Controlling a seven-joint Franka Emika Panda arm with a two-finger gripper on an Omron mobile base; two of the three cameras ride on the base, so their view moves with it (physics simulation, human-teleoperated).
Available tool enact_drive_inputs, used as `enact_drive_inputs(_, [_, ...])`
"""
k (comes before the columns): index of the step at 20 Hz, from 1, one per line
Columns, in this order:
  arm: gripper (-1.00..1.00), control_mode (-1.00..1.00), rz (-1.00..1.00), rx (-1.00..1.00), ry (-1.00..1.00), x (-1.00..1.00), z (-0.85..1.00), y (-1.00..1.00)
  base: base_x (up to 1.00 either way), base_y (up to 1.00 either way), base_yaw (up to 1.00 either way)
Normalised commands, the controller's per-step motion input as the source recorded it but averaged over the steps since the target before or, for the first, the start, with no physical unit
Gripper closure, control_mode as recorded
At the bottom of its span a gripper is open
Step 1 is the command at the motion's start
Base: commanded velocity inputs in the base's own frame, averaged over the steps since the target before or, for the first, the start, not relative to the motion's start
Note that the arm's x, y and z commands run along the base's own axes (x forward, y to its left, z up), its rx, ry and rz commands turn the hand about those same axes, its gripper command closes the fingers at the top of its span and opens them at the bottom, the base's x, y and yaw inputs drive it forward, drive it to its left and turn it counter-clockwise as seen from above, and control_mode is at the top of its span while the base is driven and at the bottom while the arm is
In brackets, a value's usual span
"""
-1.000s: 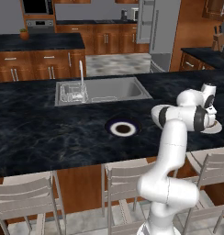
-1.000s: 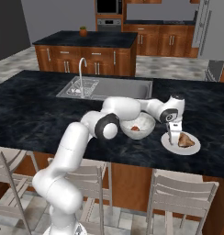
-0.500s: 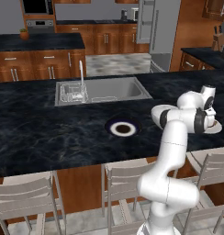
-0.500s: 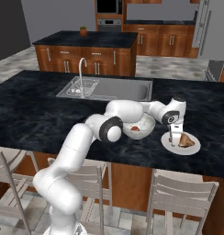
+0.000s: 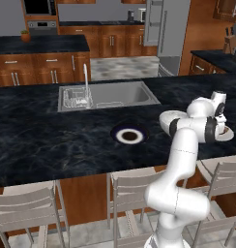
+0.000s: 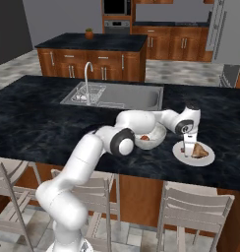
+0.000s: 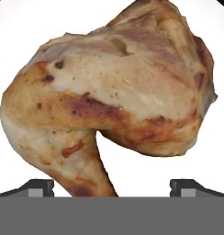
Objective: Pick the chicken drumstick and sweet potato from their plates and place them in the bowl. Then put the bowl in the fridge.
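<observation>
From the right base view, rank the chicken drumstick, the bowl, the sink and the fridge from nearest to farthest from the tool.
1. Chicken drumstick: on its white plate, right under the open tool.
2. Bowl: on the counter beside the plate, toward the sink.
3. Sink: set in the counter, farther along.
4. Fridge: across the room, far corner.

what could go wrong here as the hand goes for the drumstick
The open hand sits right over the drumstick, its fingertips straddling only the narrow bone end, so a grip there could let the heavy meaty part swing or slip. The plate lies near the counter's front edge, so a push might slide it off. The bowl, already holding food, is close beside and could get knocked.
</observation>
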Motion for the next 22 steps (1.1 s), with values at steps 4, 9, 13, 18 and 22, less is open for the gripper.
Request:
enact_drive_inputs(4, [-1.0, -1.0, -0.04, 0.02, 0.0, 0.05, -0.04, -0.07, 0.0, 0.0, 0.0])
enact_drive_inputs(9, [-1.0, -1.0, -0.04, 0.03, 0.0, 0.02, -0.04, -0.01, 0.0, 0.0, 0.0])
enact_drive_inputs(13, [-1.0, -1.0, -0.04, 0.03, 0.0, 0.0, -0.04, 0.0, 0.0, 0.0, 0.0])
enact_drive_inputs(18, [1.0, -1.0, -0.04, 0.03, 0.01, 0.0, -0.1, 0.04, 0.0, 0.0, 0.0])
enact_drive_inputs(22, [1.0, -1.0, -0.01, 0.01, 0.0, -0.05, 0.0, 0.05, 0.0, 0.0, 0.0])
